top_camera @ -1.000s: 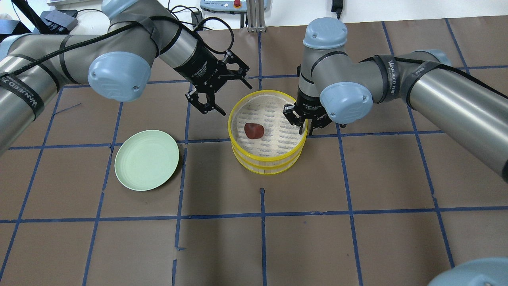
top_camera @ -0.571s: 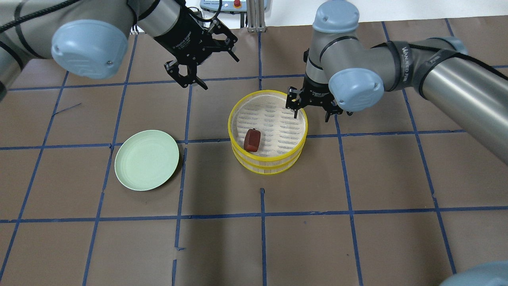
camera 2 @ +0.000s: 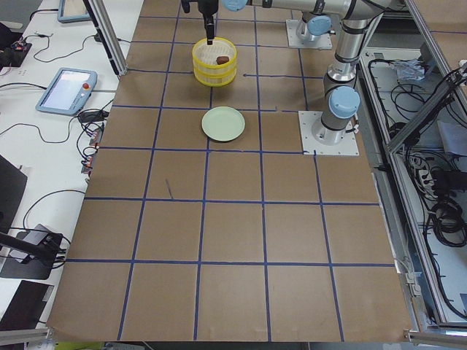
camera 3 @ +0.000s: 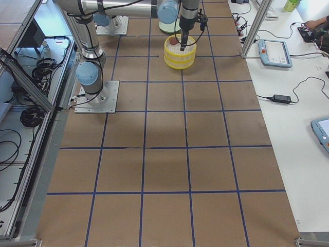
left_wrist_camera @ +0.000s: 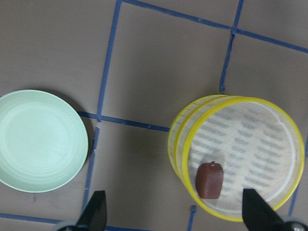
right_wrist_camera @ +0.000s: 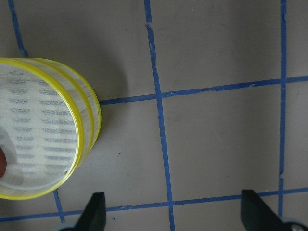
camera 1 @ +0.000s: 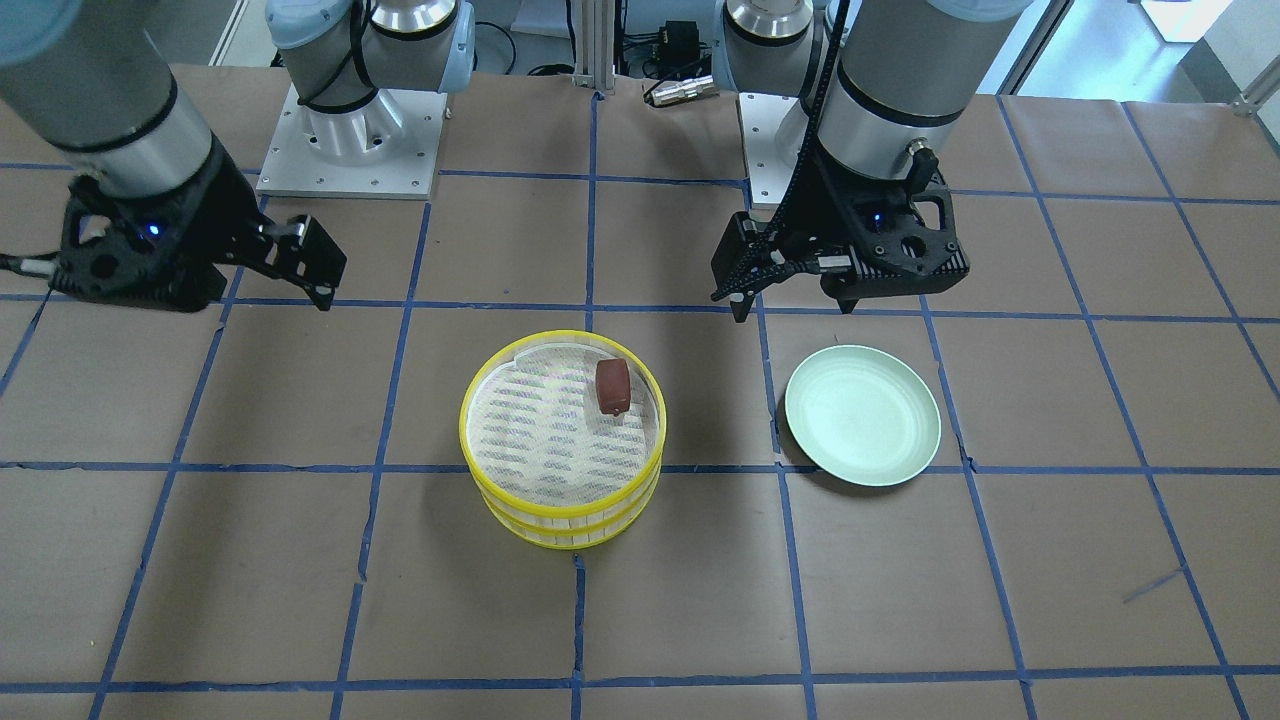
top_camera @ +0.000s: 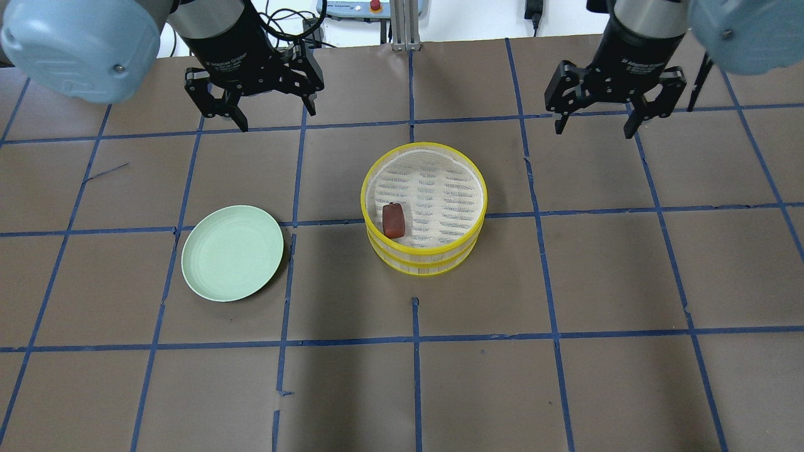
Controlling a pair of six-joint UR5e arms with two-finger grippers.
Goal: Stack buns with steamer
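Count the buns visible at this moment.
1: a reddish-brown bun in the steamer, top tier, near the rim toward the plate. Others may be hidden below.

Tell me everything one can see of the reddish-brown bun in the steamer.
The reddish-brown bun is a small, smooth, rounded block, dark red-brown and matte. It lies on the pale woven floor of the yellow-rimmed steamer, near the wall on the side toward the green plate. Whether it touches that wall is unclear. Nothing grips it.
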